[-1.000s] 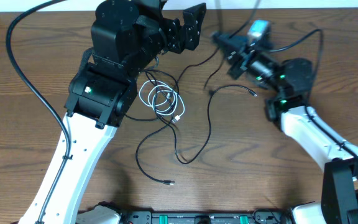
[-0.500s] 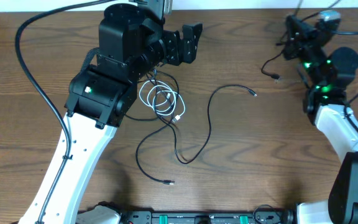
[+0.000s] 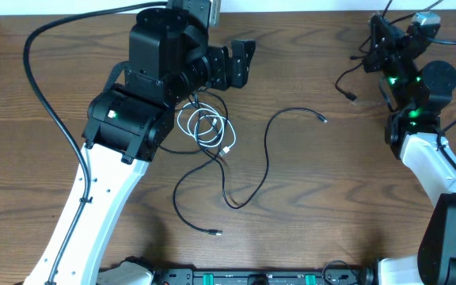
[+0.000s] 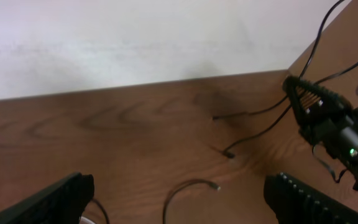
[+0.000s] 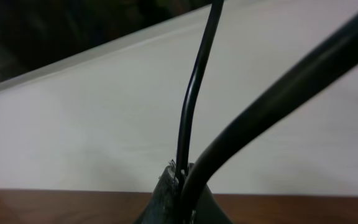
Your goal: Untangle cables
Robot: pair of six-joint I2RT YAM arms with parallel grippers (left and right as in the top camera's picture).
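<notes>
Table [image 3: 331, 198] overhead bears white cable [image 3: 204, 127]; right wrist shows black cable [image 5: 194, 93] pinched.

Overhead light: bright and even; the grain of the table [image 3: 331, 198] is easy to read.
Shadows: soft and faint, beside the left arm [image 3: 93, 198].
Glow: small green lights [image 3: 408, 113] shine on the right arm [image 3: 434, 158].
Left wrist view: a little soft; the wall [image 4: 135, 31] is pale, and the dark fingers [image 4: 55, 199] are out of focus.
Right wrist view: the black cable [image 5: 194, 93] near the lens is blurred, the thicker wire [image 5: 278, 93] more so; the top left corner is dark.
</notes>
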